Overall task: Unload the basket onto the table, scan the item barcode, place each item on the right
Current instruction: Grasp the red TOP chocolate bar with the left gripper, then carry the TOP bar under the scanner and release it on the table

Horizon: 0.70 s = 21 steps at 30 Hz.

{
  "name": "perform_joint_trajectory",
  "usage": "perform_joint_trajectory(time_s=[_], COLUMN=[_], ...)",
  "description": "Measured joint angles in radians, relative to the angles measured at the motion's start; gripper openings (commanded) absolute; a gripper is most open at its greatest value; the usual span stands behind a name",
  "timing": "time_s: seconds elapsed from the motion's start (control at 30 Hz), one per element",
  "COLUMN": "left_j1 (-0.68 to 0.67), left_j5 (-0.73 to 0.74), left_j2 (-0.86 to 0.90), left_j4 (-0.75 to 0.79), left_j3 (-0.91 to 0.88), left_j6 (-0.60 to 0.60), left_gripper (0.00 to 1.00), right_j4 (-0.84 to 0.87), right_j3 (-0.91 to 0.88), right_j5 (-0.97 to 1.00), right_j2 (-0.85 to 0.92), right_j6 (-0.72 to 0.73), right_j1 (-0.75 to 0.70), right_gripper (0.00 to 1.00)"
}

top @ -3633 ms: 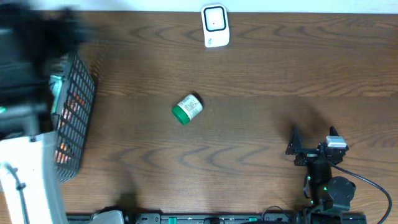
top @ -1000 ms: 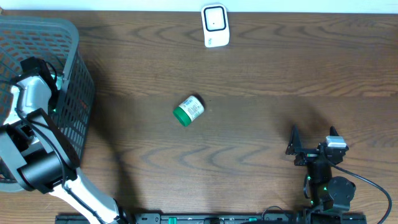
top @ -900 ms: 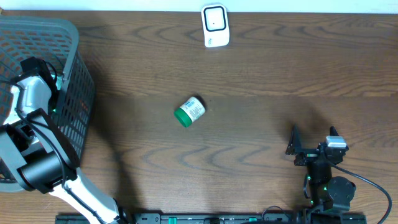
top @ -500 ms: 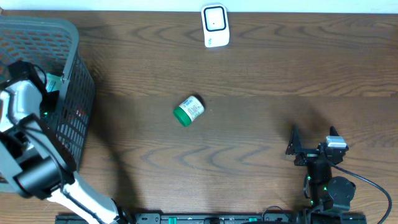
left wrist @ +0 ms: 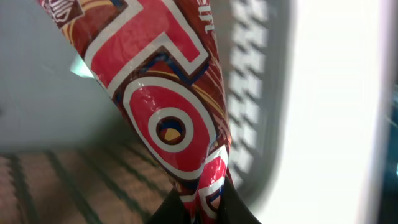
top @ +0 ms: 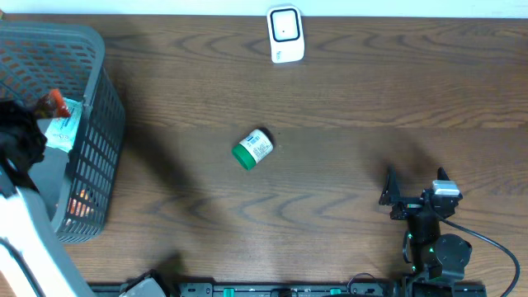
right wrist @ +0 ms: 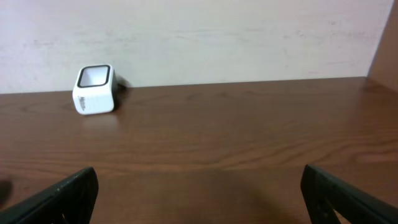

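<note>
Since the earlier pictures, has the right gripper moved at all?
No. The right gripper stays open at the same spot, no nearer to the white scanner than before, and turned the same way.

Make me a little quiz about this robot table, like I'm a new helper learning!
1. True or false: the green-capped white bottle lies inside the grey mesh plastic basket.
2. What does the left end effector pinch? A) red glossy snack packet B) metal spoon C) nothing
3. Fill in: the right end effector is ____ (open or shut).
Key: 1 false; 2 A; 3 open.
</note>
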Motion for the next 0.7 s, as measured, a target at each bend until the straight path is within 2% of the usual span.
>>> perform_joint_trajectory(time_s=[0.17,0.37,0.5,0.7], left_j1=[-0.151,-0.428,-0.645,-0.936], left_j5=[0.075,0.079,0.034,-0.037], left_j2=[-0.11,-0.091,-0.004,0.235], left_j4=[0.026,0.053,0.058,0.147], left_j3=[0.0,0.0,0.0,0.0], left_j6=[0.001,0.001,0.002,0.005], left_gripper=[0.12,0.12,0.12,0.12], right_j4=[0.0,-0.001,-0.001,-0.001], right_j3=[0.0,0.0,0.0,0.0], right_j5=[0.0,0.0,0.0,0.0], right_j2=[0.0,0.0,0.0,0.0], right_j6=[0.0,0.0,0.0,0.0], right_j1=[0.0,0.0,0.0,0.0], right_gripper=[0.99,0.99,0.99,0.99])
